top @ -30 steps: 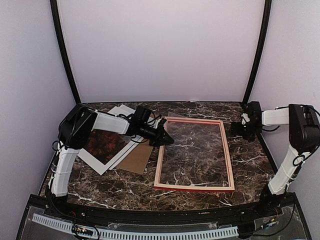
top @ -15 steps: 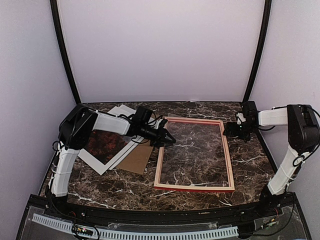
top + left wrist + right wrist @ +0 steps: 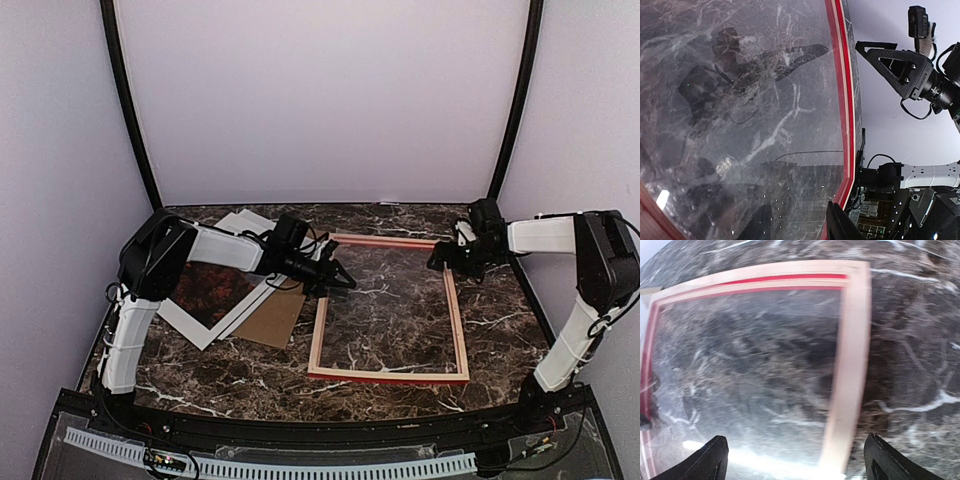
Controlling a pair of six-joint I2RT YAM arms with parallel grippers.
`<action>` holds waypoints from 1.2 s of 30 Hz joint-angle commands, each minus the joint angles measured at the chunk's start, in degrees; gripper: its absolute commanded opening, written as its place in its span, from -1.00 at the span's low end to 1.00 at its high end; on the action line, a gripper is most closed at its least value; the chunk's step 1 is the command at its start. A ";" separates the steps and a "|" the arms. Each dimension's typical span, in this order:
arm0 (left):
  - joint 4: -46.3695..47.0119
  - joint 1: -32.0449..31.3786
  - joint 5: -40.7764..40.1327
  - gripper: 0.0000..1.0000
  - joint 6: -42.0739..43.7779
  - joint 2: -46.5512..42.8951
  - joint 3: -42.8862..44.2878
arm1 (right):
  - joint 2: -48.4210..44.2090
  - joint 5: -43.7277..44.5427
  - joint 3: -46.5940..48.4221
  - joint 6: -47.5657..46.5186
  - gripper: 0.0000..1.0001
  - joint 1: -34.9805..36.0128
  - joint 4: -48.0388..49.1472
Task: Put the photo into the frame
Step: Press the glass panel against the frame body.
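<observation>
Right hand wide near frame corner, left hand part-open; photo outside.

The photo lies left of the frame

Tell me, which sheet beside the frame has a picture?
The photo, reddish trees inside a white margin; the brown board and pale sheet are plain.

brown backing board, dark marble table
</observation>
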 commanded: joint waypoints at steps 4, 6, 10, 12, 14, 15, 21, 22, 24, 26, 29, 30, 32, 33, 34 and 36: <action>-1.32 -0.67 -0.51 -0.21 1.40 -0.47 1.36 | 0.04 -8.62 2.79 1.84 0.85 5.94 3.40; -1.44 -0.68 -0.67 -0.21 1.60 -0.45 1.45 | 0.80 -10.23 3.36 2.04 0.84 7.37 3.82; -1.85 -0.68 -1.04 -0.21 2.03 -0.47 1.50 | 2.24 -13.20 3.99 2.40 0.82 10.12 4.94; -2.06 -0.68 -1.15 -0.21 2.17 -0.47 1.42 | 2.96 -14.60 4.18 2.61 0.82 11.12 5.43; -2.10 -0.68 -1.25 -0.21 2.24 -0.48 1.37 | 3.93 -15.65 4.36 2.79 0.81 11.83 5.99; -2.10 -0.68 -1.29 -0.21 2.22 -0.49 1.35 | 4.37 -15.96 4.40 2.90 0.81 12.12 6.18; -2.19 -0.68 -1.20 -0.21 2.32 -0.49 1.28 | 6.35 -16.81 3.81 3.39 0.79 12.75 7.24; -2.19 -0.68 -1.16 -0.21 2.39 -0.49 1.28 | 6.52 -16.73 3.63 3.37 0.79 12.78 7.34; -2.27 -0.68 -1.08 -0.21 2.46 -0.55 1.28 | 6.86 -16.42 3.26 3.45 0.79 12.80 7.44; -2.40 -0.68 -1.13 -0.21 2.47 -0.52 1.28 | 7.36 -16.14 3.01 3.48 0.79 12.81 7.44; -2.58 -0.68 -1.07 -0.21 2.61 -0.76 1.20 | 8.05 -15.78 2.61 3.48 0.79 12.80 7.50; -2.65 -0.68 -1.13 -0.20 2.67 -0.85 1.08 | 8.23 -15.71 2.37 3.54 0.78 12.74 7.71; -2.82 -0.68 -1.27 -0.20 2.80 -1.10 0.91 | 8.60 -15.68 2.01 3.64 0.78 12.76 7.86; -3.05 -0.68 -1.34 -0.19 2.99 -1.33 0.88 | 8.78 -15.62 1.83 3.63 0.79 12.79 7.99; -3.19 -0.68 -1.63 -0.18 3.17 -1.39 0.83 | 8.82 -15.58 1.63 3.68 0.78 12.76 8.07; -3.63 -0.68 -2.18 -0.13 3.58 -1.94 0.58 | 8.87 -15.45 1.27 3.68 0.78 12.80 8.25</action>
